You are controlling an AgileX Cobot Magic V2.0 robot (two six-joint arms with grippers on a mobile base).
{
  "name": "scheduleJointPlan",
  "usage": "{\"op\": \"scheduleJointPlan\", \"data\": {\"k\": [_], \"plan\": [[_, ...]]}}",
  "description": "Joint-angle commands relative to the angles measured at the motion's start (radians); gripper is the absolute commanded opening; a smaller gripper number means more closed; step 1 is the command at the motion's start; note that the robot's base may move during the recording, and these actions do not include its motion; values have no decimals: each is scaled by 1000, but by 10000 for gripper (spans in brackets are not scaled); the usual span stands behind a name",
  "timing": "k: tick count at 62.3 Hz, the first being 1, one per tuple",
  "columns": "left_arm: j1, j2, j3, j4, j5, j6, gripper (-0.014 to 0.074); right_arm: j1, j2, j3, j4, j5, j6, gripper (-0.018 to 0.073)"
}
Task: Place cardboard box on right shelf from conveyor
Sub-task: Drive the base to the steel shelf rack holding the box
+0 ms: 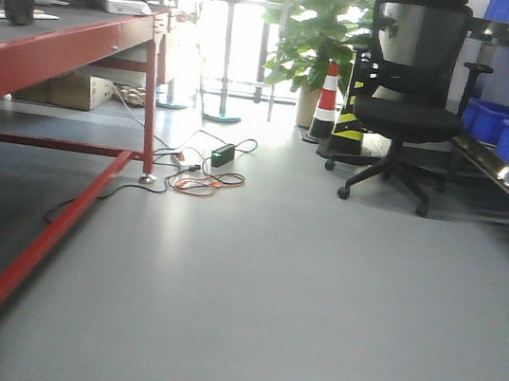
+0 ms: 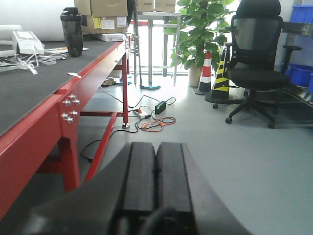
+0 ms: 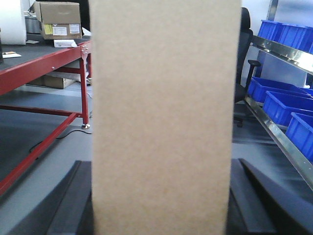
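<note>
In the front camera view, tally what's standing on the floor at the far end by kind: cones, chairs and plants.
Cones: 2 (orange and white cone, black and yellow cone)
Office chair: 1
Potted plant: 1
Total: 4

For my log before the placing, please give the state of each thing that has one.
left gripper: jaws shut, empty.
right gripper: jaws shut on the cardboard box.
cardboard box: gripped, not yet on the shelf.
right shelf: holds blue bins, no box.
black bottle: upright, capped.
</note>
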Motion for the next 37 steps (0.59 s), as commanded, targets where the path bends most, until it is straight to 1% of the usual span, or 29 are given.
{"op": "scheduleJointPlan", "data": {"k": [1,37], "plan": [[-1,-6,6,-5,-87,0,-116,-5,14,-31,0,-108,-10,76],[-1,-6,6,-5,-87,0,-116,-5,14,-31,0,-103,-10,76]]}}
